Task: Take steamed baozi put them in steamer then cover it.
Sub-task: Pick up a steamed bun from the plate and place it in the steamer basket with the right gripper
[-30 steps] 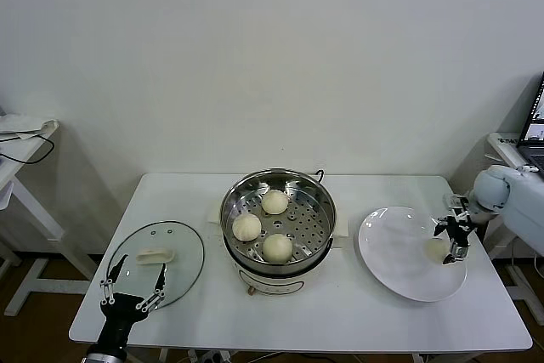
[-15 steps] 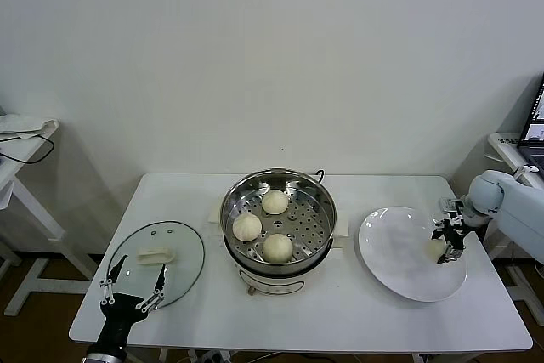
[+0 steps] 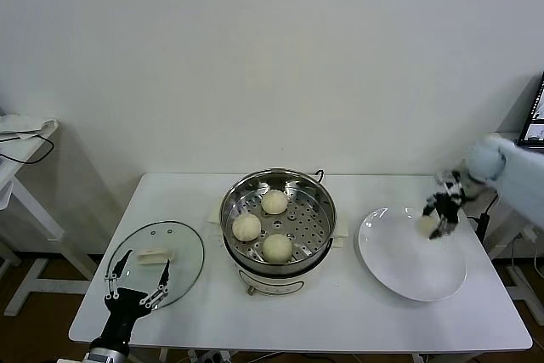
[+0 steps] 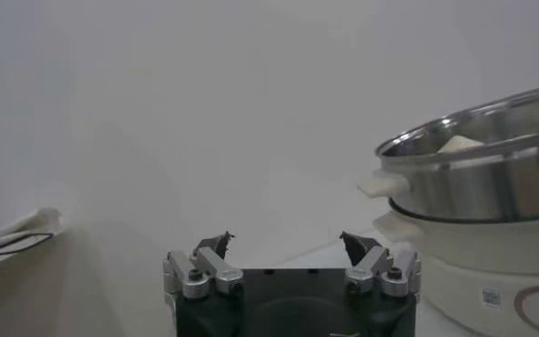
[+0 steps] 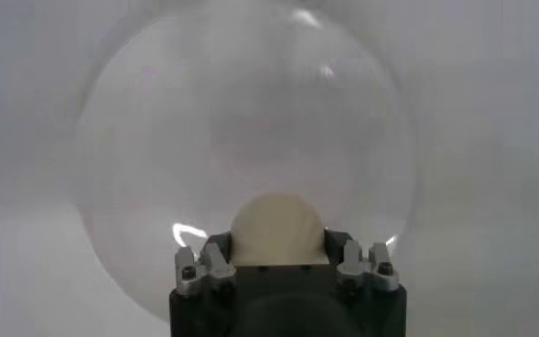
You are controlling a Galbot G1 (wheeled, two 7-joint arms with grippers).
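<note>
**A:** Start on the left. What's there?

**B:** The left end effector (image 3: 136, 288) sits at the near-left edge of the white rectangular table (image 3: 212, 320), with its black fingers spread apart and nothing between them. The fingertips reach over the near rim of the round clear glass cover with a metal rim (image 3: 187, 252), which lies flat on the table. Its cream-white oblong handle (image 3: 155, 255) is just beyond the fingers, not touched.

**A:** And the middle?

**B:** The large round shiny stainless-steel steamer (image 3: 278, 220) stands on its white base at the table's centre, uncovered. Three smooth cream-white steamed baozi rest on its perforated tray: one on the far side (image 3: 274, 201), one to the left (image 3: 246, 226), one on the near side (image 3: 277, 246). They sit close together but apart. In the left wrist view the steamer's steel wall (image 4: 470, 179) rises beside the open left fingers (image 4: 212, 245).

**A:** The right side?

**B:** A flat round white plate (image 3: 399, 274) lies right of the steamer, near it. The right end effector (image 3: 440, 208) hangs above the far-right part of that plate, closed on the fourth baozi (image 3: 424, 224), which is lifted clear of the plate's surface. The right wrist view shows that cream dome (image 5: 277, 229) pinched between the fingers, with the plate (image 5: 159, 137) below it.
</note>
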